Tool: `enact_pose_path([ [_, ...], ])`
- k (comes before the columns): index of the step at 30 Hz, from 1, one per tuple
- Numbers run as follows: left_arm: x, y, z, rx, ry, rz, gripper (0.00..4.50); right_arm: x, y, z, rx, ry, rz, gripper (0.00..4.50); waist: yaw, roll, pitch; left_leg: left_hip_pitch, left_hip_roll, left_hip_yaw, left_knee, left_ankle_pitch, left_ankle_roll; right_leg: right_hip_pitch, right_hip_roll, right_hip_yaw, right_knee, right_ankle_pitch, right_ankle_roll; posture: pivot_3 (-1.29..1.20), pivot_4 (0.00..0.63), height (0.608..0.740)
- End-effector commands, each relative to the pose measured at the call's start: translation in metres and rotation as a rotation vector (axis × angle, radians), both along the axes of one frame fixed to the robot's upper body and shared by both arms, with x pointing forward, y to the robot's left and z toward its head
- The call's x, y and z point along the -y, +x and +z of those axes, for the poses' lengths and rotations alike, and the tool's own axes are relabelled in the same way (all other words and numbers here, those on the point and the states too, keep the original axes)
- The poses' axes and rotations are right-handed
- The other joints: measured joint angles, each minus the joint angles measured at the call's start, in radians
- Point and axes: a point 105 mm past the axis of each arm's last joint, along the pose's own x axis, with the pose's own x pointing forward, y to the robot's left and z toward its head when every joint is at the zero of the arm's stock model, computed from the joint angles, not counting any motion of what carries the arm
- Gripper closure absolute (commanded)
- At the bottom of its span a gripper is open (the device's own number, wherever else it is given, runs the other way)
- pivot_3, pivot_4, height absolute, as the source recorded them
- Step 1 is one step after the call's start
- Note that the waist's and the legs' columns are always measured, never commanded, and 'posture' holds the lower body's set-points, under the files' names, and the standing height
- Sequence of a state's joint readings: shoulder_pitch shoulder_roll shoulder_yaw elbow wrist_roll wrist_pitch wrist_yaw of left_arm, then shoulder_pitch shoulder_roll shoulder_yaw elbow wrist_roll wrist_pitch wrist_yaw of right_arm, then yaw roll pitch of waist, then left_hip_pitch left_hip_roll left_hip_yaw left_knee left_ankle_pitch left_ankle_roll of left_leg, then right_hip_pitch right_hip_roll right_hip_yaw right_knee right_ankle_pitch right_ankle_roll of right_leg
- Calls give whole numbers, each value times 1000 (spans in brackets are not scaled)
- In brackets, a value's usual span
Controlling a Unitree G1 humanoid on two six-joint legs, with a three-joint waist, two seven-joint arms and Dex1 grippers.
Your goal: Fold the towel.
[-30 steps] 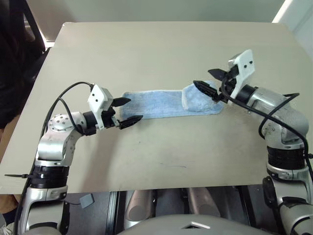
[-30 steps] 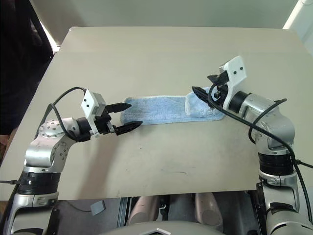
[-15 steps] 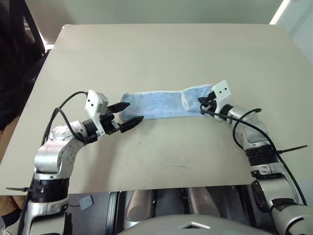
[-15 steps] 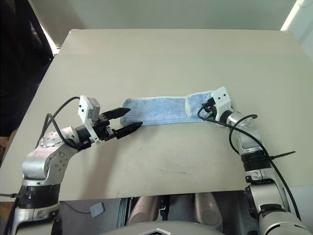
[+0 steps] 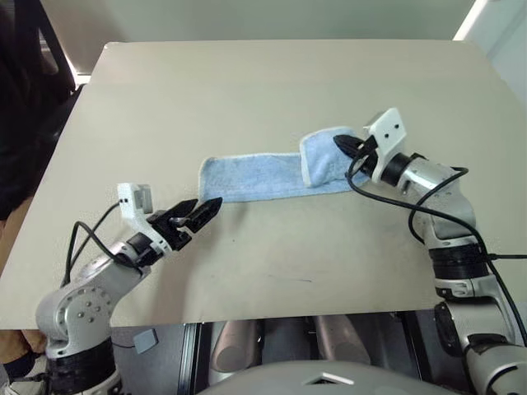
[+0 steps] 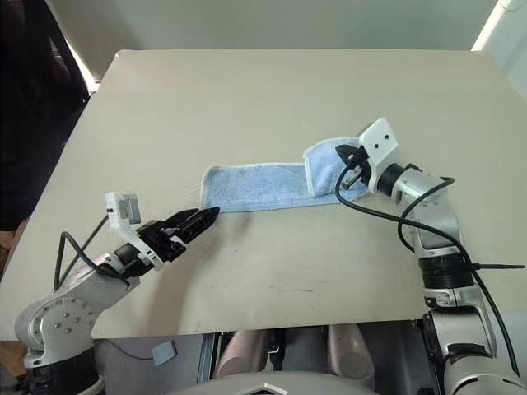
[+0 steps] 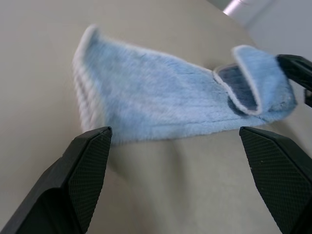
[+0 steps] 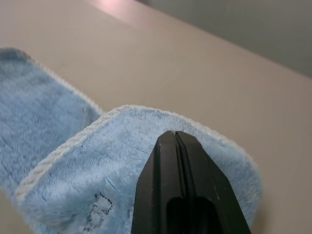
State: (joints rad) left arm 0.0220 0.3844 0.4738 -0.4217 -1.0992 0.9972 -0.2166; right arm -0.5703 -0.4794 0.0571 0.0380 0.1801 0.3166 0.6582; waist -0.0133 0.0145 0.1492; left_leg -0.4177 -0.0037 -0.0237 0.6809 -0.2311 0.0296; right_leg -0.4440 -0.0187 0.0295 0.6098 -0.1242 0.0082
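Towel (image 5: 255, 175): The light blue towel lies as a long strip in the middle of the tan table (image 5: 272, 82). Its right end is lifted and curled over toward the rest of the strip. Its left end lies flat.

Right gripper (image 6: 344, 156): Its two black fingers are pressed tight together, right at the raised right end of the towel. From the right wrist view the closed tips sit on the fluffy cloth. It looks as if they pinch the edge, but the exact spot is hidden by the fingers.

Left gripper (image 5: 198, 212): Its fingers are spread wide and hold nothing. It hovers low over the table, just beside the towel's left end, and is not touching it.

Step now: It seems the right end is being carried over to make a fold.

What could go wrong: The pinch may only catch a thin bit of cloth, so the end could slip out and flop back flat.

Another risk: Nothing pins the left end down. If the right gripper pulls sideways, the whole towel could slide and the fold would come out crooked.

Another risk: The open left gripper is close, so it could bump the left end and bunch it up.
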Motion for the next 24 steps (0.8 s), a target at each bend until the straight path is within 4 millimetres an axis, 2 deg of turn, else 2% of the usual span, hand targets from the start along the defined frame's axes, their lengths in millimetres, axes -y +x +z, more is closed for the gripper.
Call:
enact_pose_path([
  [1, 4, -2, 2, -59, -100, 41, 0, -4, -5, 30, 102, 18, 45, 4486, 0, 0, 0, 1, 0, 0, 0, 0, 0, 1, 0, 0, 0, 0, 0, 0, 150, 736],
  [6, 19, -4, 1, -97, -106, 33, 0, 2, 2, 4, 28, -54, 15, 4486, 1, 0, 0, 5, 0, 0, -1, 0, -1, 5, 1, 0, 0, -3, 5, 0, 150, 736],
  [10, 19, -3, 4, -91, -112, 42, 0, 2, 4, -19, -45, -50, 7, 4486, 1, 0, 0, 6, 0, 0, -1, 0, -1, 6, 1, 0, 0, -4, 6, 0, 150, 736],
  [11, 18, -2, 5, -91, -112, 44, 0, 1, 3, -25, -66, -47, 7, 4321, 1, 0, 0, 6, 0, 0, -1, 0, -2, 6, 1, 0, 0, -6, 8, 0, 150, 736],
  [13, 19, -2, 6, -92, -112, 44, 0, -1, 1, -35, -98, -52, 19, 3917, 1, 0, 0, 7, 0, 0, -1, 0, -2, 6, 1, 0, 0, -6, 9, 0, 150, 736],
  [18, 20, -1, 6, -99, -119, 45, 0, -3, -4, -45, -119, -78, 36, 2203, 1, 0, 0, 7, 0, 0, -1, -1, -3, 6, 1, 1, -1, -7, 9, 0, 150, 736],
  [24, 19, 2, 2, -138, -157, 88, 0, 3, -2, -20, -1, -45, -10, 110, 1, 0, 1, 8, 0, 0, -1, -2, -4, 6, 1, 1, -1, -7, 8, 0, 150, 736],
])
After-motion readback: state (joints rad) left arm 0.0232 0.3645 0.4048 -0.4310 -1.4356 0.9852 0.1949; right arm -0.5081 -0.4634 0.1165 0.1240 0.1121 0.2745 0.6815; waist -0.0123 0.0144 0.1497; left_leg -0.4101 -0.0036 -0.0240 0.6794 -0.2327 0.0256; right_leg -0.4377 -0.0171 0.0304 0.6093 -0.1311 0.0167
